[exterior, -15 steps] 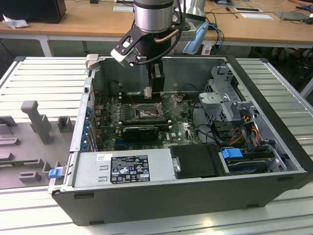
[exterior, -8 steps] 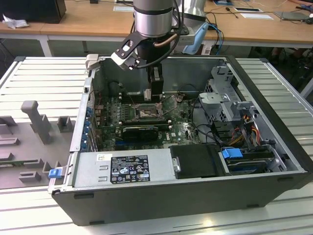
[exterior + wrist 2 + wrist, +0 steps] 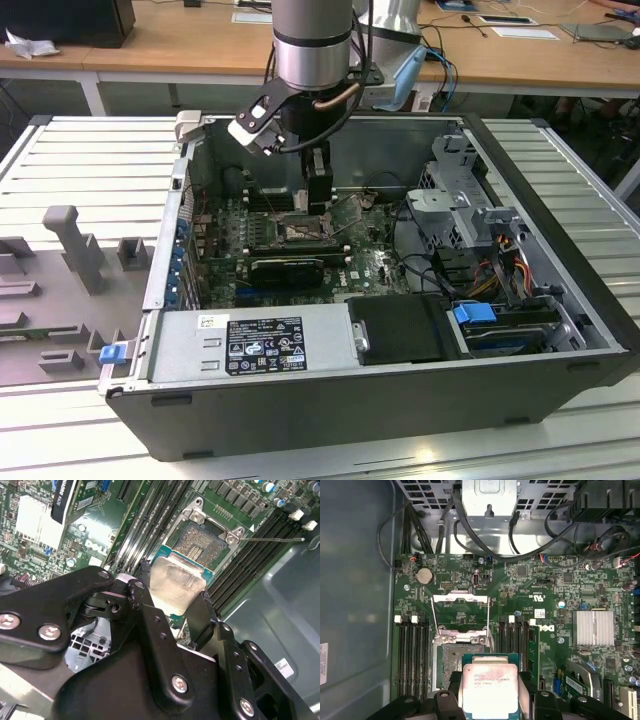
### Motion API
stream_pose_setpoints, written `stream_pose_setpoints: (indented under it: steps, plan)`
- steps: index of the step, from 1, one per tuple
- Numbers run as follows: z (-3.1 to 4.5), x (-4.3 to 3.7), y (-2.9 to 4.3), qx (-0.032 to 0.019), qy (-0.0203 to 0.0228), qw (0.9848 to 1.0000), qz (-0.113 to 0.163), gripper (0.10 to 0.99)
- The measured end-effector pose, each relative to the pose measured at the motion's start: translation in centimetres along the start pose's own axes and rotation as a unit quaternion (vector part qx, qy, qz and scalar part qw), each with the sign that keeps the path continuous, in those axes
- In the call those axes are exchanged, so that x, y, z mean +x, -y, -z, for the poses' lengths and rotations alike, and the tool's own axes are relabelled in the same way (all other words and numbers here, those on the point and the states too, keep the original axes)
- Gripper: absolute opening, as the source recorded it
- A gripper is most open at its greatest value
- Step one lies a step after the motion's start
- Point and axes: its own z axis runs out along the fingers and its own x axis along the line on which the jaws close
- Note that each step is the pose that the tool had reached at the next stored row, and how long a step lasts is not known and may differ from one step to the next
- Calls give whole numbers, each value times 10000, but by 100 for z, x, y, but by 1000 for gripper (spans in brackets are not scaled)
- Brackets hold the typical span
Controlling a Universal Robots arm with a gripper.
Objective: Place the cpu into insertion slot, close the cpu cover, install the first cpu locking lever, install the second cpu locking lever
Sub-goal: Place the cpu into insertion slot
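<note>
My gripper (image 3: 176, 602) is shut on the cpu (image 3: 177, 580), a silvery square chip with a green edge, held by two opposite sides between the black fingers (image 3: 146, 605). In the first wrist view the cpu (image 3: 490, 687) hangs just off one side of the insertion slot (image 3: 451, 662), partly overlapping it. The slot (image 3: 201, 542) is open, its pin field bare. The cpu cover (image 3: 460, 605) is flipped back beyond the slot. Thin locking levers (image 3: 488, 625) stand raised beside it. In the exterior view the gripper (image 3: 318, 200) is low inside the case, right above the slot (image 3: 298, 232).
Black memory slots (image 3: 412, 650) flank the socket on both sides. A silver heatsink (image 3: 593, 627) and an expansion card (image 3: 288, 268) sit nearby on the motherboard. Cables (image 3: 470, 535) and a drive cage (image 3: 455, 200) line the case wall. The power supply (image 3: 255, 345) fills the near side.
</note>
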Motion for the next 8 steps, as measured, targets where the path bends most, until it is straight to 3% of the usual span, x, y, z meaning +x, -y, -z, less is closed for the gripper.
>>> stream_pose_setpoints:
  steps: [8]
  plan:
    - [-71, -1, 5, 0, 1, 10000, 0, 525]
